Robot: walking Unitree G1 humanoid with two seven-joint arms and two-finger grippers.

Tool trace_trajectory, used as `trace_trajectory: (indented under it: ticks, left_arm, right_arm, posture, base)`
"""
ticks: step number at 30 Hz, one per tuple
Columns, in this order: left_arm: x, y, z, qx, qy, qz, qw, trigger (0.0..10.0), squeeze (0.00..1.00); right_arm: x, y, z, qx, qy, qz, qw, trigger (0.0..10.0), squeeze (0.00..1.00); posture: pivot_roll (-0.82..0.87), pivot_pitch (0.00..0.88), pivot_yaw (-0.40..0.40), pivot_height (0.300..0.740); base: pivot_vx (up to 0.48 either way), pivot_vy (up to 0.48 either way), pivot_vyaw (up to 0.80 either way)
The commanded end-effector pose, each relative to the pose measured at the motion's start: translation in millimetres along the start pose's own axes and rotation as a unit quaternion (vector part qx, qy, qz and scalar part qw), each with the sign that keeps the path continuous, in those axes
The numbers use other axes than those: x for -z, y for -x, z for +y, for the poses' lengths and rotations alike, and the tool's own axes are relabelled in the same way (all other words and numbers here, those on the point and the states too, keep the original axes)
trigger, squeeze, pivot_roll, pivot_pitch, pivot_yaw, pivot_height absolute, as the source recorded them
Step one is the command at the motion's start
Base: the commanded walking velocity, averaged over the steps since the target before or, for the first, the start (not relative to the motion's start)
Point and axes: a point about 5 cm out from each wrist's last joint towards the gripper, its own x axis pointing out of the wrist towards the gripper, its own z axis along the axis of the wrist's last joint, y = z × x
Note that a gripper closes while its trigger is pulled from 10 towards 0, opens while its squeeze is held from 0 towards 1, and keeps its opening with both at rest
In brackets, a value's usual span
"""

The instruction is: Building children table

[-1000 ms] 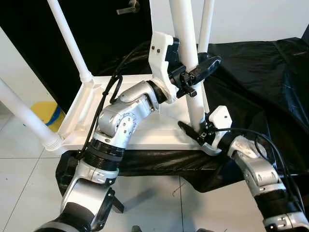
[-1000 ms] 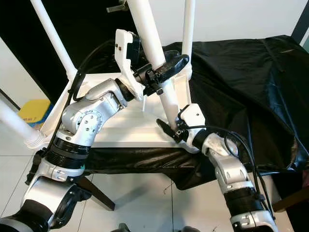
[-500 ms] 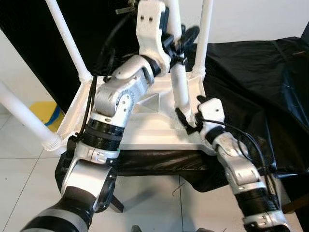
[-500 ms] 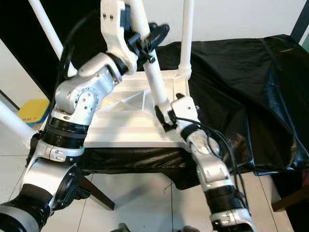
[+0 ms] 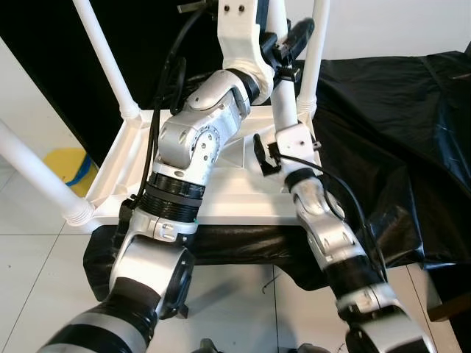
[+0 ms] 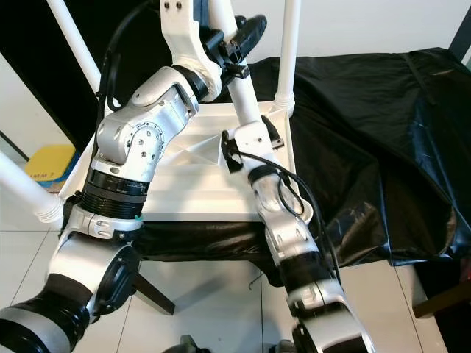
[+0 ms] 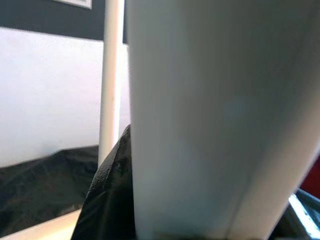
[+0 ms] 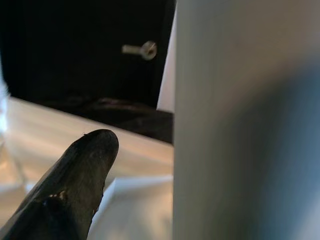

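With the left gripper point(image 5: 283, 45) clamped high on the leg point(image 5: 283, 103) and the right gripper point(image 5: 271, 151) open around its lower part, uneven pushing could cross-thread it in the upturned tabletop point(image 5: 221, 198).

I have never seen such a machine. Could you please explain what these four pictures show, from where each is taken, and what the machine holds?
This is a humanoid robot with two silver arms. Two pictures come from a camera on its head, looking down; the other two come from cameras on its wrists.

An upside-down white children's table top lies on a black sheet, with white legs pointing up. Both arms work on one leg, the near-right table leg. The left end effector grips it high up. The right end effector sits at its lower part, with one black finger beside the leg; it is open, not clamping.

In each wrist picture, the wide pale shape is that same leg, seen very close.
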Motion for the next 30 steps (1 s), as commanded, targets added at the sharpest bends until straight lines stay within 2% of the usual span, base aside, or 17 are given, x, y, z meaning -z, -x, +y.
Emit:
trace_trajectory:
  ticks: [1,2,4,5,6,7,8,9,14,19,22,23,24,25,27,29,30]
  left_arm:
    - [-7,-6.2,-10.9,0.021,0.006,-0.013,1.000,10.0,0.00]
    - [-8,-10.2,-19.8,0.033,0.012,-0.019,0.999,10.0,0.00]
    - [-8,-10.2,-19.8,0.033,0.012,-0.019,0.999,10.0,0.00]
    - [-8,-11.8,-23.6,0.037,0.014,-0.022,0.999,10.0,0.00]
    - [-8,-11.8,-23.6,0.037,0.014,-0.022,0.999,10.0,0.00]
    - [-8,-12.8,-25.8,0.040,0.015,-0.023,0.999,10.0,0.00]
    - [-8,-12.8,-25.8,0.040,0.015,-0.023,0.999,10.0,0.00]
    - [-8,-13.3,-26.9,0.041,0.016,-0.025,0.999,10.0,0.00]
    - [-10,-14.2,-28.1,0.041,0.014,-0.029,0.999,10.0,0.00]
    - [-10,-15.7,-32.2,0.050,0.016,-0.033,0.998,10.0,0.00]
    - [-10,-16.0,-38.1,0.077,0.031,-0.043,0.996,10.0,0.00]
    - [-11,-15.0,-41.0,0.091,0.042,-0.053,0.994,10.0,1.00]
    - [-12,-14.2,-42.8,0.101,0.049,-0.060,0.992,10.0,1.00]
    - [-14,-11.8,-46.1,0.116,0.031,-0.064,0.991,10.0,1.00]
    - [-14,-5.9,-55.0,0.150,-0.045,-0.059,0.986,10.0,1.00]
    - [-14,-5.9,-55.0,0.150,-0.045,-0.059,0.986,10.0,1.00]
    - [-14,-3.5,-57.8,0.158,-0.085,-0.058,0.982,10.0,1.00]
  right_arm:
    - [-2,-3.7,6.8,0.003,0.002,-0.003,1.000,10.0,0.00]
    - [-6,-11.3,6.2,0.036,0.012,-0.007,0.999,10.0,0.00]
    - [-6,-11.3,6.2,0.036,0.012,-0.007,0.999,10.0,0.00]
    - [-6,-14.3,5.9,0.053,0.013,-0.003,0.999,5.4,0.00]
    - [-6,-14.3,5.9,0.053,0.013,-0.003,0.999,5.4,0.00]
    - [-6,-16.0,6.3,0.061,0.018,0.001,0.998,1.8,0.00]
    - [-6,-16.0,6.3,0.061,0.018,0.001,0.998,1.8,0.00]
    - [-4,-16.7,7.9,0.065,0.018,0.005,0.998,0.0,0.00]
    - [0,-16.6,10.8,0.070,0.032,0.010,0.997,0.0,0.00]
    - [3,-17.1,14.0,0.059,0.022,0.013,0.998,0.0,0.00]
    - [3,-17.6,12.7,0.073,0.019,0.011,0.997,0.0,0.00]
    - [4,-17.7,12.1,0.074,0.006,0.016,0.997,7.1,0.00]
    - [4,-17.8,11.9,0.074,-0.005,0.020,0.997,10.0,0.00]
    - [3,-17.8,11.5,0.071,-0.015,0.020,0.997,10.0,0.00]
    - [2,-17.9,7.9,0.073,-0.053,0.024,0.996,10.0,0.00]
    - [2,-17.9,7.9,0.073,-0.053,0.024,0.996,10.0,0.00]
    - [1,-18.2,5.7,0.076,-0.062,0.024,0.995,10.0,0.00]
  posture:
    - [-0.07,0.016,0.051,0.740]
    - [-0.07,0.016,0.050,0.740]
    - [-0.07,0.016,0.050,0.740]
    - [-0.06,0.012,0.048,0.740]
    - [-0.06,0.012,0.048,0.740]
    - [-0.06,0.010,0.046,0.740]
    - [-0.06,0.010,0.046,0.740]
    - [-0.06,0.010,0.047,0.740]
    - [-0.06,0.010,0.050,0.740]
    - [-0.06,0.010,0.050,0.740]
    - [-0.08,0.008,0.053,0.740]
    - [-0.08,0.007,0.053,0.740]
    - [-0.08,0.007,0.053,0.740]
    - [-0.08,0.004,0.055,0.740]
    - [-0.08,0.000,0.054,0.740]
    - [-0.08,0.000,0.054,0.740]
    - [-0.08,0.000,0.051,0.740]
  base:
    - [0.000,0.000,0.00]
    - [0.000,0.000,0.00]
    - [0.000,0.000,0.00]
    - [0.000,0.000,0.00]
    - [0.000,0.000,0.00]
    - [0.000,0.000,0.00]
    - [0.000,0.000,0.00]
    - [0.000,0.000,0.00]
    - [0.000,0.000,0.00]
    - [0.000,0.000,0.00]
    - [0.000,0.000,0.00]
    - [0.000,0.000,0.00]
    - [0.000,0.000,0.00]
    - [0.000,0.000,0.00]
    - [0.000,0.000,0.00]
    - [0.000,0.000,0.00]
    - [0.000,0.000,0.00]
